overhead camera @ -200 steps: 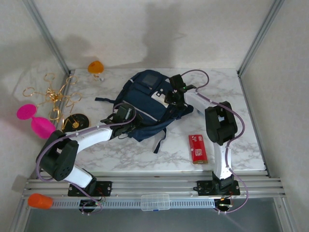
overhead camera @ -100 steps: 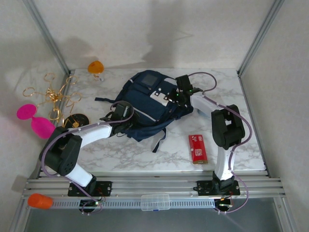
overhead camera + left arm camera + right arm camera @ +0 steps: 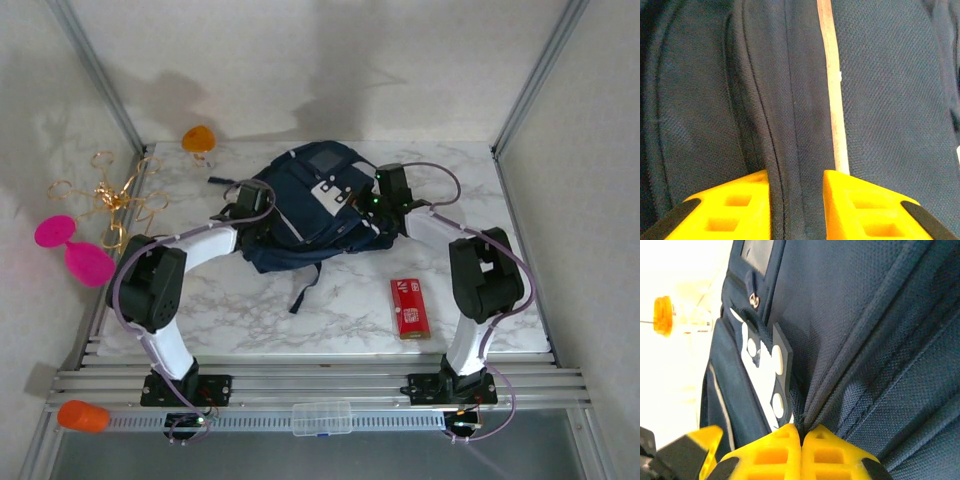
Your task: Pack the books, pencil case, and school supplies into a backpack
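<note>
One task item lies nearest: the school supplies (image 3: 409,307), unpacked, at 5 o'clock from the backpack (image 3: 305,195) at mid-tabletop. Both arms hold the backpack, probably to steady it or spread it open for loading. The left gripper (image 3: 796,180), at its 9 o'clock, clamps a seam ridge. The right gripper (image 3: 801,432), at 3 o'clock, is pinched tight on a fabric fold. The tabletop (image 3: 240,310) is marbled and the walls white, with an orange object (image 3: 198,138) far off at 11 o'clock.

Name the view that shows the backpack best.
Top external: the whole backpack lies on the table, outline and straps visible. Left wrist gives a close-up of navy fabric with a pale stripe; right wrist shows one side with white patches and a zip pull.
</note>
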Motion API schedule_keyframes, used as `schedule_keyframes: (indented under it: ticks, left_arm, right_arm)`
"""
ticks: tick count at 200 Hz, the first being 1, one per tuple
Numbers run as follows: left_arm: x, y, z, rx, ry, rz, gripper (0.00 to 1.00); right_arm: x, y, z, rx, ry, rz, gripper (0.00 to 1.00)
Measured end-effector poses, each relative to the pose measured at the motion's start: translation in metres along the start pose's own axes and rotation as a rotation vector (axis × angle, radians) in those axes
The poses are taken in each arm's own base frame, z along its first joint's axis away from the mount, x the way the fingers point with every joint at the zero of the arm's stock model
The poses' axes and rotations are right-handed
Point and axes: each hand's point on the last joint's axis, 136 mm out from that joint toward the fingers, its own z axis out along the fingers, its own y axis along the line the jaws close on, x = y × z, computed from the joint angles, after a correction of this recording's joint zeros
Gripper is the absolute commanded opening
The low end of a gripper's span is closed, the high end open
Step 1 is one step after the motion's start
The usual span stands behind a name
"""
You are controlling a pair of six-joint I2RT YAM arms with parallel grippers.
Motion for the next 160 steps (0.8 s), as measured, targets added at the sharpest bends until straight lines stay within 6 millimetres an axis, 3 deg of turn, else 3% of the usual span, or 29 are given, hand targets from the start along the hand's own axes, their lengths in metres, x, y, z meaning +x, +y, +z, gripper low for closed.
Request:
schedule_keyframes:
  ticks: [26,45,74,95,123,143,160]
  left_arm:
    - [-0.026,-0.012,0.01,0.005,-0.034,0.013,0.4]
    - [-0.042,-0.022,0.007,0.022,-0.052,0.024,0.47]
    - [-0.032,-0.026,-0.013,0.063,0.007,0.028,0.51]
    - [-0.009,-0.028,-0.047,0.093,0.059,0.014,0.51]
    - [0.047,-0.061,-0.094,0.184,0.144,0.037,0.55]
    - [0.091,-0.079,-0.113,0.191,0.173,0.1,0.56]
    - [0.12,-0.084,-0.122,0.158,0.173,0.156,0.56]
  right_arm:
    - [0.019,0.003,-0.005,-0.037,0.001,0.04,0.0]
    - [0.03,0.008,-0.005,-0.054,0.014,0.067,0.0]
    - [0.034,0.007,-0.011,-0.069,-0.012,0.119,0.0]
    - [0.033,0.014,-0.019,-0.1,-0.044,0.149,0.0]
    - [0.034,0.045,-0.032,-0.204,-0.069,0.147,0.0]
    - [0.033,0.06,-0.038,-0.257,-0.08,0.143,0.0]
    - [0.033,0.061,-0.039,-0.274,-0.084,0.154,0.0]
